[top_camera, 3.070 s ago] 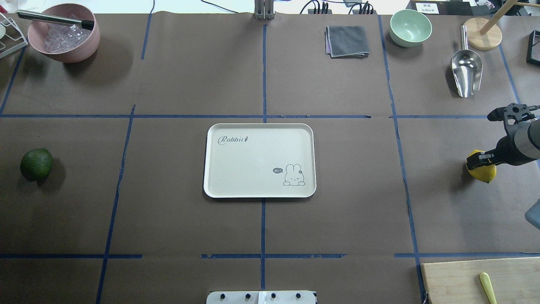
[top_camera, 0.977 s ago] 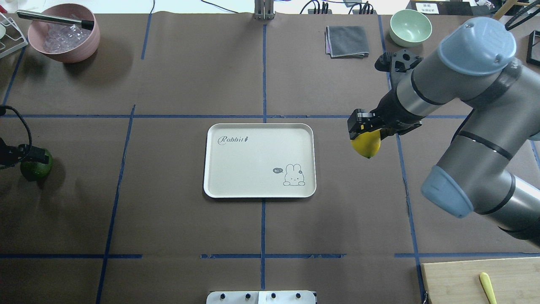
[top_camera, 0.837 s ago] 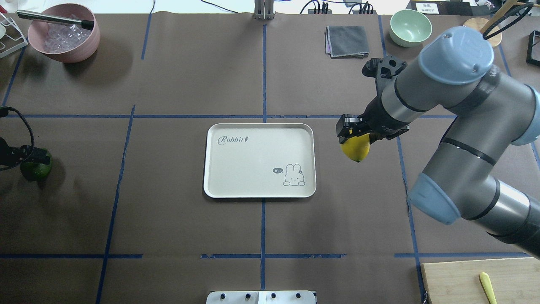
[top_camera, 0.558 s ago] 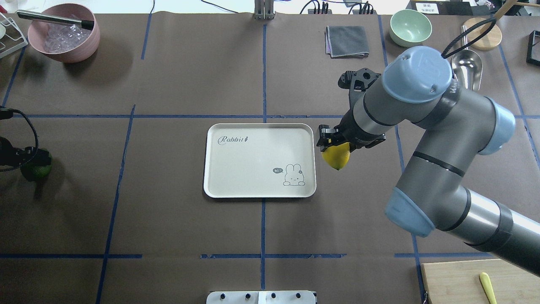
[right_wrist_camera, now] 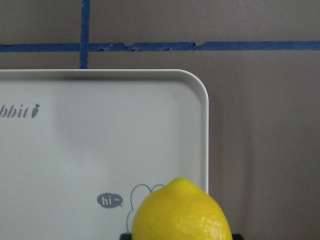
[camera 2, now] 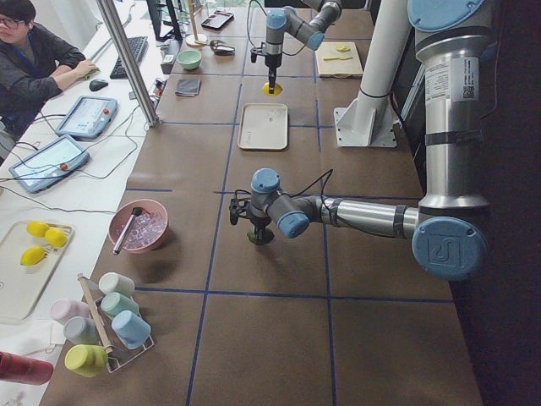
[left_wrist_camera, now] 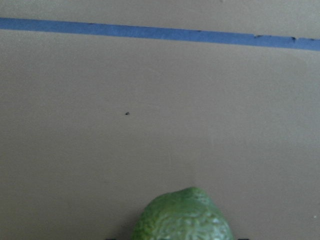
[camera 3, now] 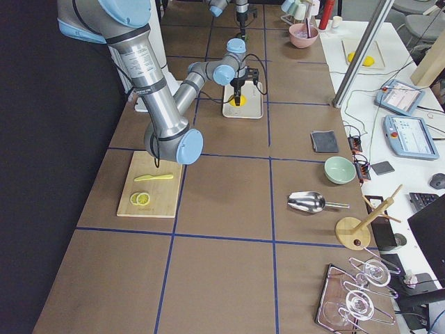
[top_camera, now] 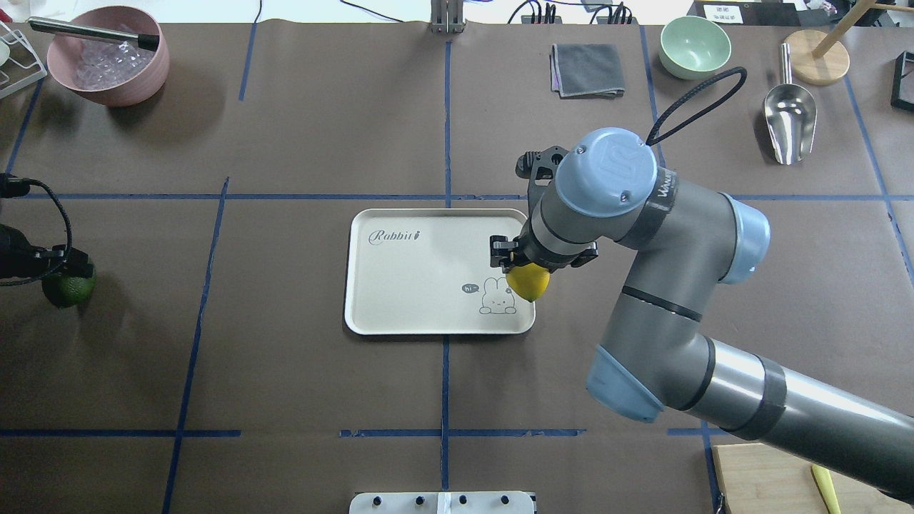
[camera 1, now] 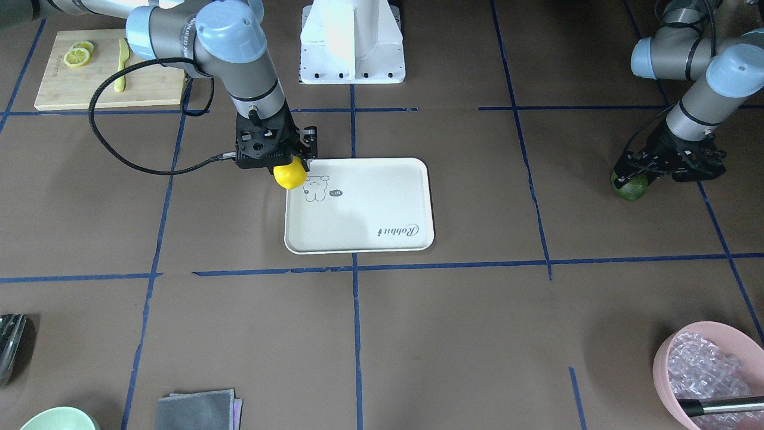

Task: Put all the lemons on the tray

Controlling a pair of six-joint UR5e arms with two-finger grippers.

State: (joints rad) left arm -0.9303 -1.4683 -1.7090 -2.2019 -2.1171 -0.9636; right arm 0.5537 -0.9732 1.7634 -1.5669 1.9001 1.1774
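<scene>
Clamped in the right gripper (top_camera: pixel 526 270): yellow lemon (top_camera: pixel 528 283), tight between the fingers, at the tray (top_camera: pixel 400 285) corner with the rabbit drawing. From the right wrist view, lemon over that drawing, just inside the tray's rim; from the front-facing view, lemon overlapping the same corner's edge. Cannot tell whether touching the tray or above it. Tray flat in the middle of the desk (top_camera: pixel 285 371), nothing lying on it.

Far off at the desk's left end: green lemon (top_camera: pixel 69 289) under the left gripper (top_camera: pixel 61 260). Fingers close around it in the front-facing view, lemon at the bottom of the frame in the left wrist view, so cannot tell if gripped or loose.

Around: pink bowl (top_camera: pixel 107 57), grey cloth (top_camera: pixel 587 69), green bowl (top_camera: pixel 695 46), metal scoop (top_camera: pixel 787 121) along the far edge. Cutting board (camera 1: pixel 107 77) with lemon slices (camera 1: pixel 77 55) plain in the front-facing view, mostly hidden behind the right arm overhead
</scene>
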